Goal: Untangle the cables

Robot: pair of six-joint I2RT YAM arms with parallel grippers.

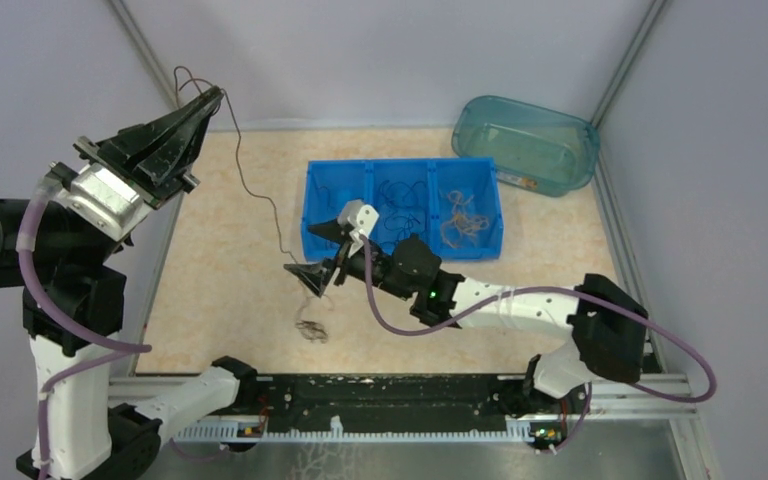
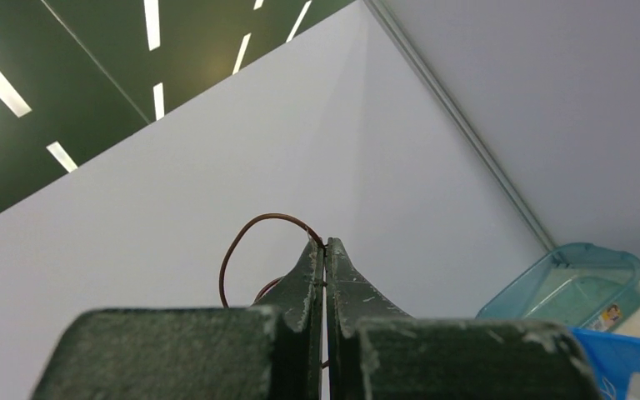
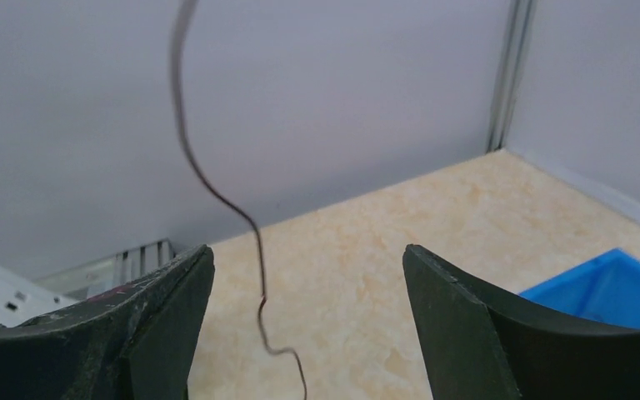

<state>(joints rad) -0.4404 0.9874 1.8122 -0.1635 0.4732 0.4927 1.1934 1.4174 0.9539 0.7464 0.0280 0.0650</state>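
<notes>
- A small tangle of cables (image 1: 312, 330) is lying on the beige counter (image 1: 220, 300), nearest the arm bases and just below the right claw.
- The right claw (image 1: 322, 255) is hovering over the counter beside the blue bin's left end, its fingers (image 3: 158, 308) standing wide apart and gripping nothing.
- A thin brown wire (image 1: 245, 180) is hanging down between those parted fingers without touching either one. Whether its lower end is joining the tangle cannot be told.
- The wire is running up and to the left to the raised left claw (image 1: 216, 96), whose jaws are pressed together on it. A short loop of the wire is curling out beyond the tips.
- The blue three-compartment bin (image 1: 400, 162) is sitting mid-counter, with dark cables (image 1: 400, 212) lying in its middle compartment and tan-brown cables (image 1: 463, 222) in its right one.
- A clear teal tub (image 1: 525, 140) is resting in the far right corner, just behind the bin.
</notes>
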